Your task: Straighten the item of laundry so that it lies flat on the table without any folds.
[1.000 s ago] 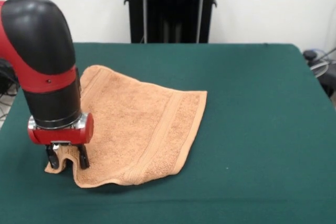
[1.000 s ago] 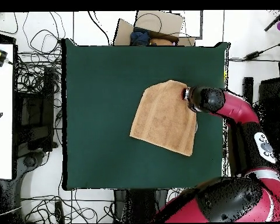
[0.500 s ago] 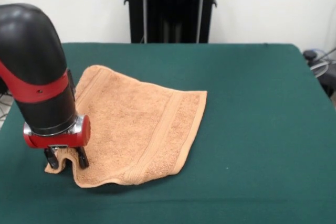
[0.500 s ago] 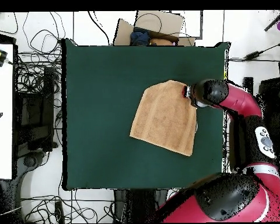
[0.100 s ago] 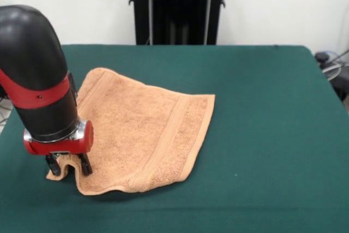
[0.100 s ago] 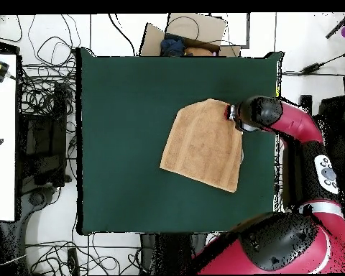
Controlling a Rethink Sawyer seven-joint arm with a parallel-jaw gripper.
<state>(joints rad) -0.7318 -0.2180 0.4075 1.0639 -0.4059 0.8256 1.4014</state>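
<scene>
Hand (image 5: 68,165) straddling raised corner of towel (image 5: 144,129)

Towel (image 6: 203,145) spread on green table (image 6: 125,144); arm (image 6: 290,129) over towel's corner.

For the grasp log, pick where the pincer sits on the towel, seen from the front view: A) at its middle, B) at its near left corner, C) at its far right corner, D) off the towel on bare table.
B: the pincer straddles a raised hump of the towel at its near left corner, one finger on each side.
</scene>
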